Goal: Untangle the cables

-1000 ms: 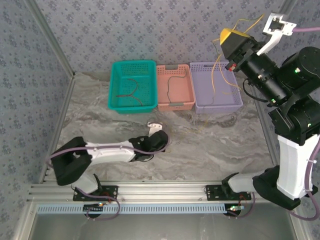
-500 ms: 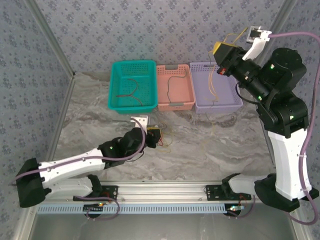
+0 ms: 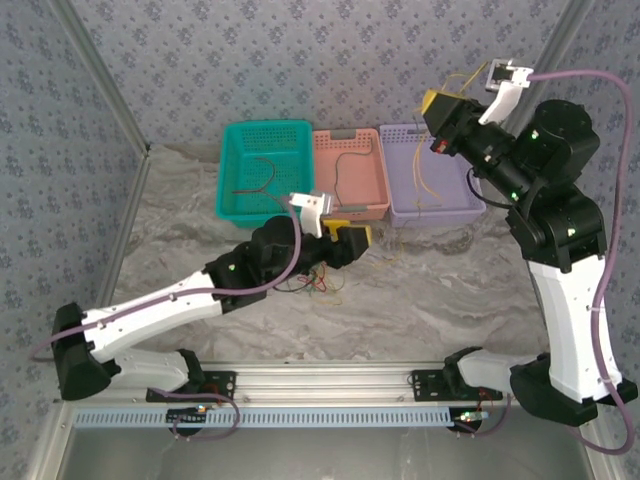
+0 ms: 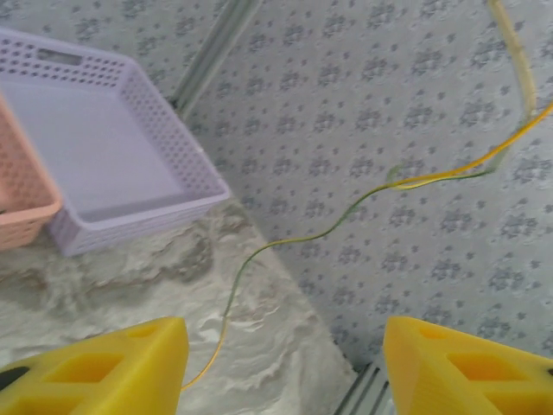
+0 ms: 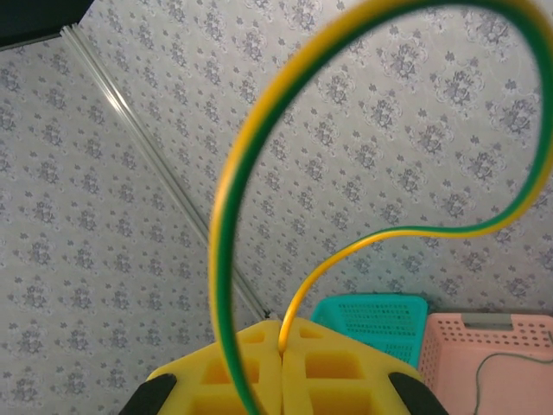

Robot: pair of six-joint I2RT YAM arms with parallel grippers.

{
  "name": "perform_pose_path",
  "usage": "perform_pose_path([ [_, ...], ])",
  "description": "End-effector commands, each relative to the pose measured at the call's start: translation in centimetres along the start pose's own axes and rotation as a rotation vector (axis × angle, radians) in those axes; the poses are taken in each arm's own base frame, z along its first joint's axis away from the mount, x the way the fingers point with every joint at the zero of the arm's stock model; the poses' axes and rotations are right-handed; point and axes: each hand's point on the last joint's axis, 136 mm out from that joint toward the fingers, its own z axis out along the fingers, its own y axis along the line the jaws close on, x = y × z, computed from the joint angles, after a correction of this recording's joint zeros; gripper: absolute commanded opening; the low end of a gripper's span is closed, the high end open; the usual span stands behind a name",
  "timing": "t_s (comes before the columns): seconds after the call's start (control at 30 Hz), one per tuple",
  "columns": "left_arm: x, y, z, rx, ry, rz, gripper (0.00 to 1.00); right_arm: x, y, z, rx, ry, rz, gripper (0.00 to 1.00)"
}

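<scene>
**Top external: right claw clamped on yellow-green cable, left claw apart over the bench**

Top external view: the right claw (image 3: pixel 438 104) is hanging high above the purple basket (image 3: pixel 470 208), pads together on a yellow-green cable (image 3: pixel 432 165). The cable is looping above the claw and trailing down across the purple basket; cannot tell whether it is touching the basket floor. The left claw (image 3: pixel 356 240) is hovering well above the bench (image 3: pixel 470 290), just in front of the pink basket (image 3: pixel 370 212). A loose tangle of cables (image 3: pixel 312 283), with red, green and orange strands, is lying on the bench under the left arm. A brown cable (image 3: pixel 258 182) is lying in the teal basket (image 3: pixel 230 165). A thin dark cable (image 3: pixel 343 172) is lying in the pink basket.

Left wrist view: the left claw (image 4: pixel 281 372) is standing with its fingers (image 4: pixel 95 367) wide apart, gripping nothing. Beyond them the yellow-green cable (image 4: pixel 346 220) is running through the air and down toward the bench (image 4: pixel 130 285), to the right of the purple basket (image 4: pixel 130 164).

Right wrist view: the right claw (image 5: pixel 282 350) is pinching the yellow-green cable (image 5: pixel 226 216) in the seam between its pads. The cable is arching overhead in a wide loop. The teal basket (image 5: pixel 380 318) and pink basket (image 5: pixel 484 333) are showing below.
</scene>
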Motion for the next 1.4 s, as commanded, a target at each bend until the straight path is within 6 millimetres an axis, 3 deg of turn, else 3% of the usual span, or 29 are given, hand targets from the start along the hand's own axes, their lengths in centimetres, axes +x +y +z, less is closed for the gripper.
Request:
perform_pose_path([
  [0.0,-2.2,-3.0,0.4,0.096,-0.043,-0.043,0.60,-0.3,1.3,-0.3,-0.079,-0.012,0.007,0.00],
  [0.23,-5.0,-4.4,-0.4,0.099,-0.084,0.000,0.61,1.7,1.8,0.4,-0.145,0.060,-0.019,0.00],
  [0.43,-7.4,-5.5,-1.4,0.147,-0.119,0.017,0.70,3.8,2.8,0.7,-0.245,0.132,-0.046,0.00],
  [0.73,-8.3,-6.2,-0.1,0.215,-0.085,0.044,0.72,5.8,3.6,1.7,-0.334,0.226,-0.007,0.00],
  [0.87,-8.2,-5.4,1.3,0.173,-0.071,0.060,0.71,6.2,3.7,1.9,-0.356,0.241,0.009,0.00],
  [1.07,-10.0,-2.0,2.1,0.050,-0.119,0.079,0.58,6.4,3.9,1.4,-0.362,0.245,0.015,0.00],
  [1.37,-9.5,-3.2,1.2,0.159,-0.121,0.093,0.58,6.5,3.3,1.1,-0.348,0.253,0.006,0.00],
])
